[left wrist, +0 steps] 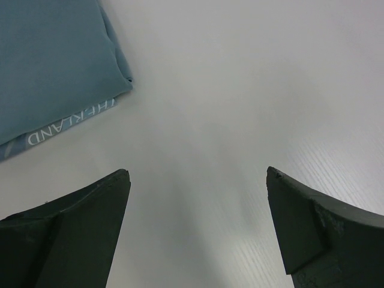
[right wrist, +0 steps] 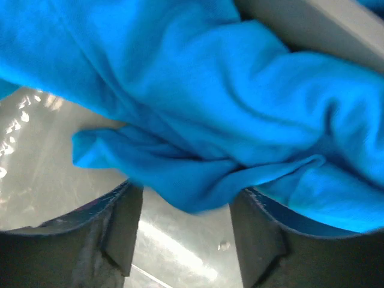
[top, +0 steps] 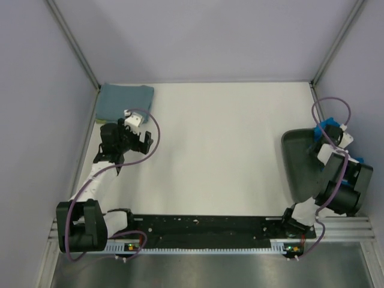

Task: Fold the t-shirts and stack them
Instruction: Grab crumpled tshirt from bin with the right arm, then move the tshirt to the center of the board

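The dusty grey-blue t-shirt lies in a square fold at the table's far left corner. It also shows in the left wrist view, with white lettering along one edge. My left gripper is open and empty over bare table just right of and nearer than that shirt, with its tips wide apart. The cobalt blue t-shirt lies crumpled in the dark green tray at the right. My right gripper is open, and a fold of the blue cloth hangs between its fingertips. In the top view the arm hides most of the blue shirt.
Grey walls close in the table on the left, back and right. The tray's shiny floor lies under the right gripper. A black rail with both arm bases runs along the near edge.
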Robot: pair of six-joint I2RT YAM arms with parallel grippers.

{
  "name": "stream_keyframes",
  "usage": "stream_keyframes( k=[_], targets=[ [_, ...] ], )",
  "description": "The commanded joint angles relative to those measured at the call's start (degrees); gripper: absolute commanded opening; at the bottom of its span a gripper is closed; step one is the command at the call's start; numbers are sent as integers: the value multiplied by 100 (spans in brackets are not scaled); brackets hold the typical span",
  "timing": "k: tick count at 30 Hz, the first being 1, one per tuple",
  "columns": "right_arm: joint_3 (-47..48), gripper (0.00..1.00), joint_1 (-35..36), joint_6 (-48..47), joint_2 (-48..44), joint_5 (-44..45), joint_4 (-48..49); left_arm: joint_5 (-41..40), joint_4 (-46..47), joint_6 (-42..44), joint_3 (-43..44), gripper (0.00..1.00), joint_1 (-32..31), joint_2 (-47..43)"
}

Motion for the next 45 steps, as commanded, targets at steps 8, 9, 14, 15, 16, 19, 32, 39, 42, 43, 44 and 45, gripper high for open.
stream_keyframes(
  k=[8,9,14,15,16,19,32,39,42,43,44,45],
  targets=[
    [75,0,-315,-372,-1575,-787,170,37,-100,197,24,99,22,-15],
    [128,0,-315,-381,-2032,-804,161,37,-109,188,33,99,5,-6],
    [1013,0,-167,-610,-3626,-1339,3,-7,-118,188,68,99,31,-6],
    [1303,0,-27,-706,-3723,-1497,-84,-42,-109,180,86,99,31,-6],
    [1558,0,227,-846,-3750,-1673,-129,-69,-100,162,95,99,31,12],
    [2428,0,1367,-1224,-3550,-2148,-436,-113,-100,153,121,99,49,3],
    [4813,0,6390,-2160,-1642,-5537,-396,-1334,155,-93,121,99,382,-67],
    [4567,0,6391,-1471,-1615,-6376,785,-1695,269,-145,200,99,549,-32],
    [4645,0,6391,-1410,-1624,-6334,794,-1643,243,-146,261,99,594,12],
    [4707,0,6391,-1453,-1641,-6211,715,-1546,182,-111,288,99,594,38],
    [4768,0,6391,-1558,-1676,-6010,619,-1398,138,-102,314,99,594,64],
    [4864,0,6391,-1663,-1729,-5677,470,-1257,76,-102,349,99,594,91]
  ],
)
